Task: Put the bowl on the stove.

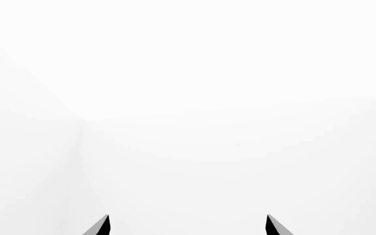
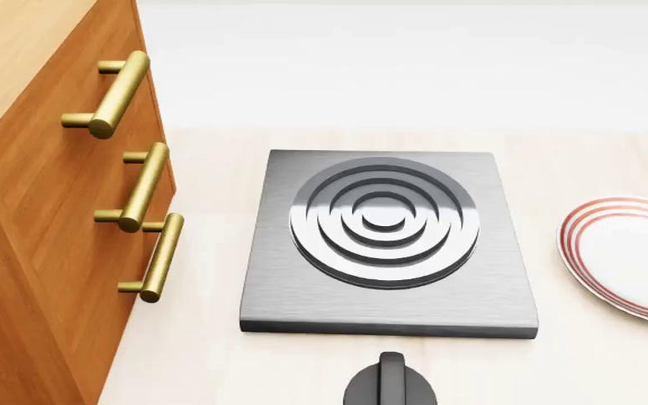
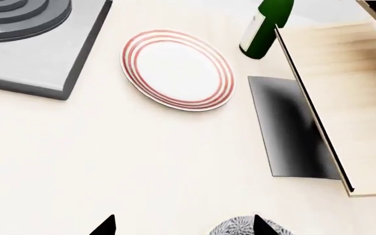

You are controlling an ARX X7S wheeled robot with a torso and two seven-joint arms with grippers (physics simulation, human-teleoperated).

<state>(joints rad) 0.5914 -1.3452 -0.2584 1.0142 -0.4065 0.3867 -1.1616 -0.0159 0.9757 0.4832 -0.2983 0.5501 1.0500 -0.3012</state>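
Right gripper [image 3: 181, 226] fingers apart and empty above the pale tabletop [image 3: 142, 166], small speckled grey-blue-and-white bowl [image 3: 248, 227] just peeking in beside one black fingertip, not gripped. Left gripper [image 1: 188, 226] fingers apart too, holding nothing, facing blank white only. Flat square dark-grey metal stove [image 2: 390, 245] with ring burner bare, white plate with red rings [image 2: 628, 257] beside it; nothing done yet, grasp, carry and placement all left.
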